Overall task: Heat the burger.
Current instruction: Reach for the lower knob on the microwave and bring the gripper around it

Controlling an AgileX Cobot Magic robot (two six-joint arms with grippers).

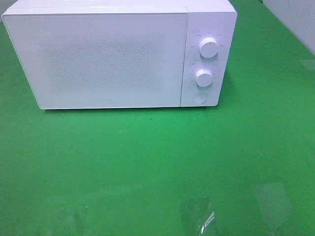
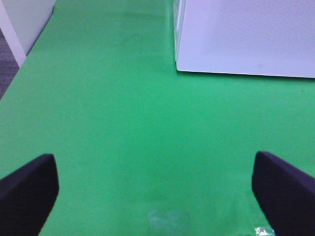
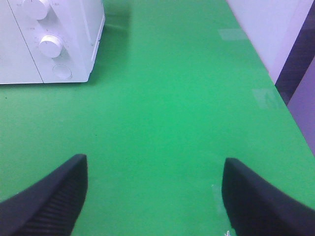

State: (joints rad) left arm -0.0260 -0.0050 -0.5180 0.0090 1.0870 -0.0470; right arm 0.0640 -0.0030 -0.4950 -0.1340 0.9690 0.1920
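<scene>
The left gripper (image 2: 156, 194) was held wide open above the green table (image 1: 147, 162), with nothing gripped, and the right gripper (image 3: 155, 191) likewise. The microwave (image 1: 98, 59) door appeared shut. The burger's place could not be told.

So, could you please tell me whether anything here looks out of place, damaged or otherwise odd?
Nothing is spilled or damaged. The white microwave stands with its door shut on the green table. Two oddities: no burger shows in any view, and shiny clear patches, perhaps tape, lie on the table well in front of it.
</scene>
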